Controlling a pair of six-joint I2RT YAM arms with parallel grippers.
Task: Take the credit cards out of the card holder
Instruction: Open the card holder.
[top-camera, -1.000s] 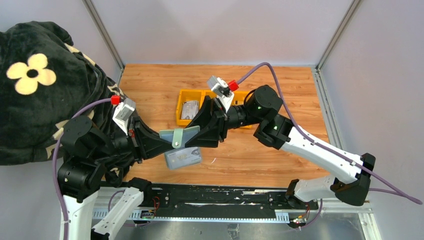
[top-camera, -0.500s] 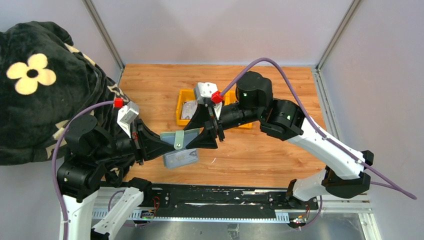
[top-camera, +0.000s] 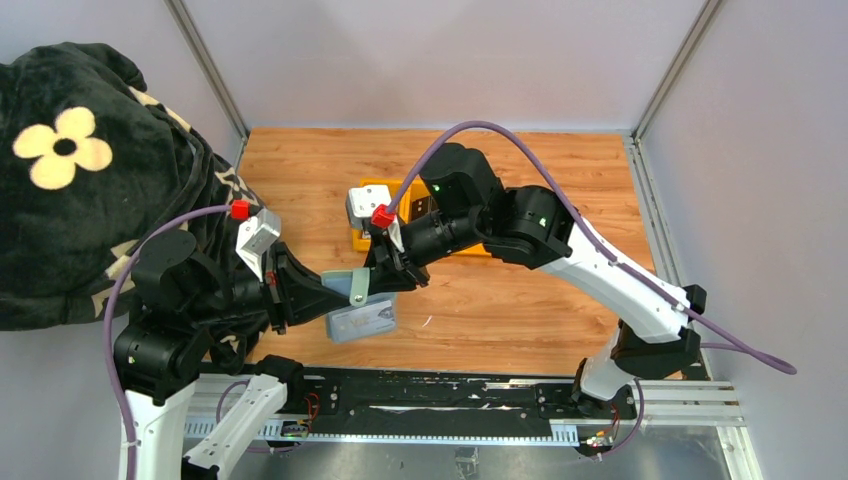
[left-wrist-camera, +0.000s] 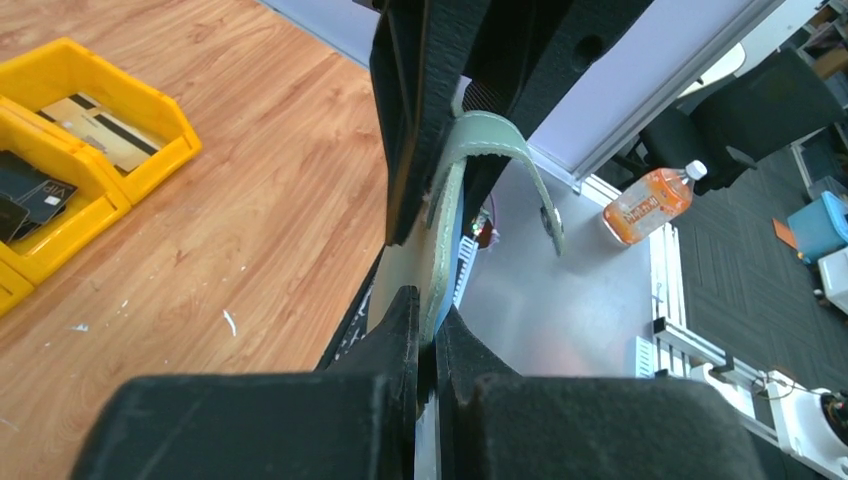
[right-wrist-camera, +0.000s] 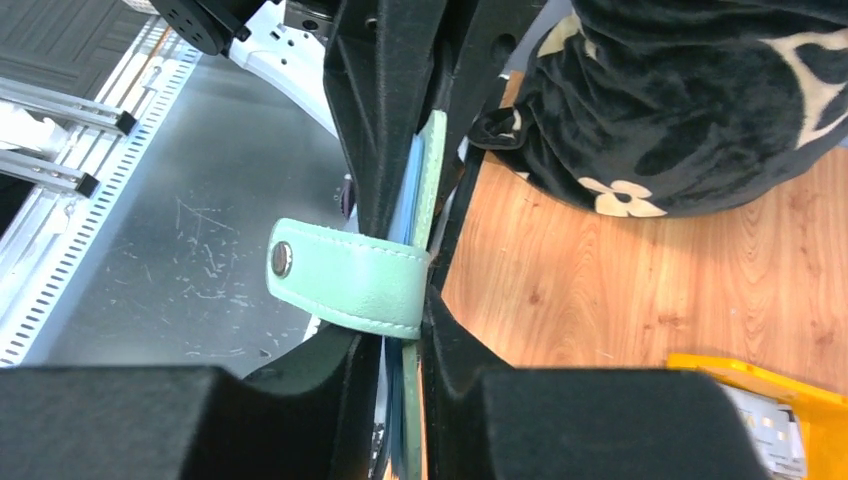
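We are holding the small sage-green bifold card holder (top-camera: 347, 279) in the air above the wooden table (top-camera: 520, 300). It is standing edge-on, its long axis running between our two grippers. The left gripper (left-wrist-camera: 425, 325) is clamping one end tight. The right gripper (right-wrist-camera: 400, 335) is pinching the opposite end. Over the last second the right gripper has been sliding leftward along the holder, its jaws narrowing. A silver-grey plastic card (top-camera: 362, 320) is hanging just below.
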